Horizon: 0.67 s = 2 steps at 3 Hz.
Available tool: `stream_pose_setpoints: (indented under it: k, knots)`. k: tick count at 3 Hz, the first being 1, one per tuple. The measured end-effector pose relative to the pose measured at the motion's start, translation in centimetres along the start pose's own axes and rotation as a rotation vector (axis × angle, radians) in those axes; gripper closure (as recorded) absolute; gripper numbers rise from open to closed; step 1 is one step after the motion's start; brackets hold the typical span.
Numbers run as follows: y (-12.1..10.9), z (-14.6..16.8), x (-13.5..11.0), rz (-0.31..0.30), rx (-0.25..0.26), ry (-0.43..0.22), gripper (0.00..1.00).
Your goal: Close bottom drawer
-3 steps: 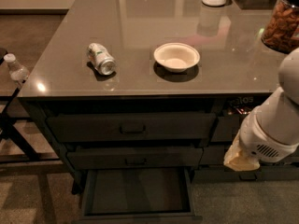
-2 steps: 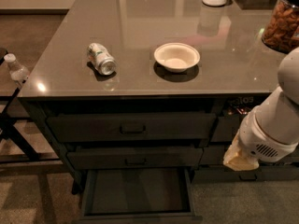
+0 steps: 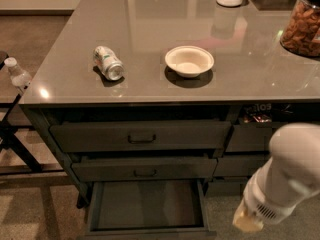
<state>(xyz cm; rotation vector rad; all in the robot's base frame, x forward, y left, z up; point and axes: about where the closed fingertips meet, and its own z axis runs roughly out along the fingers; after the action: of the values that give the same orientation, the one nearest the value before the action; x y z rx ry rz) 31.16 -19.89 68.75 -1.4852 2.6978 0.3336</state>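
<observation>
Drawer [image 3: 147,209] stood pulled wide open just left of the gripper [image 3: 248,222], which hung apart from it, whether open or shut I could not tell, so the whole closing push seemingly remained undone

The wide dark bottom drawer [image 3: 145,206] juts forward beneath two wide dark drawers [image 3: 140,136], the gripper [image 3: 248,222] low to its right.

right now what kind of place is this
Probably an office kitchenette or break area: a grey counter over dark drawers, with a snack jar, a bowl and a can lying on top. The claw hangs low right of the open bottom drawer.
</observation>
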Motion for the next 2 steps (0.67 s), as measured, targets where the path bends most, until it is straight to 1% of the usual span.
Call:
stream_pose_setpoints:
  k: [1, 2]
  knots:
    - [1.67, 7.60, 3.36, 0.077, -0.081, 0.076, 1.00]
    - [1.66, 7.55, 3.34, 0.076, -0.080, 0.076, 1.00]
